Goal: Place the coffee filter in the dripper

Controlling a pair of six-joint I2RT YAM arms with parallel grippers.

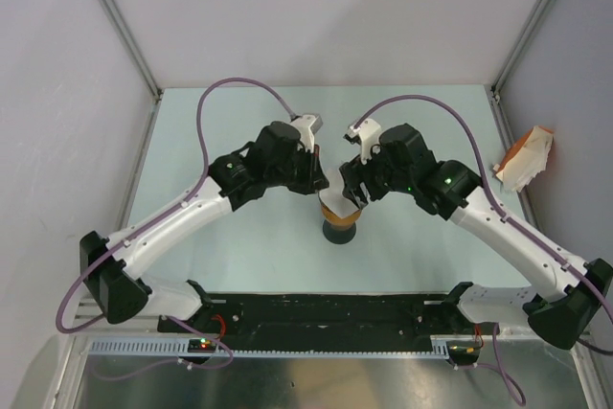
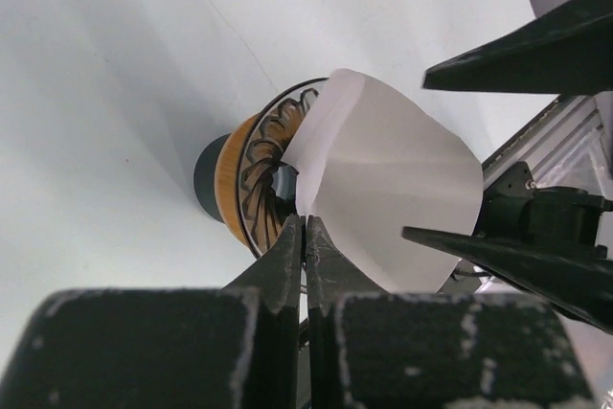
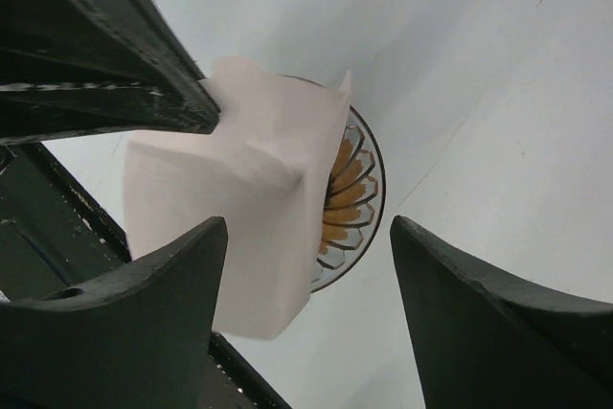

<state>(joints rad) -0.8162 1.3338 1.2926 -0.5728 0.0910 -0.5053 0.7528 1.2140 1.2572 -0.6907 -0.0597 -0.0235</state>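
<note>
The coffee filter (image 2: 393, 179) is a white paper sheet, partly opened, held at the mouth of the dripper (image 2: 278, 146). The dripper is a clear ribbed cone on an orange ring over a dark cup (image 2: 209, 177). My left gripper (image 2: 306, 220) is shut on the filter's edge. My right gripper (image 3: 308, 227) is open, its fingers either side of the filter (image 3: 230, 189) and the dripper's rim (image 3: 359, 189), touching neither. In the top view both grippers, left (image 1: 321, 184) and right (image 1: 352, 193), meet over the filter (image 1: 335, 202). I cannot tell how deep the filter sits.
A white and orange packet (image 1: 525, 160) lies on the right frame edge. A black rail (image 1: 326, 318) runs along the near edge between the arm bases. Pale walls enclose the table on three sides.
</note>
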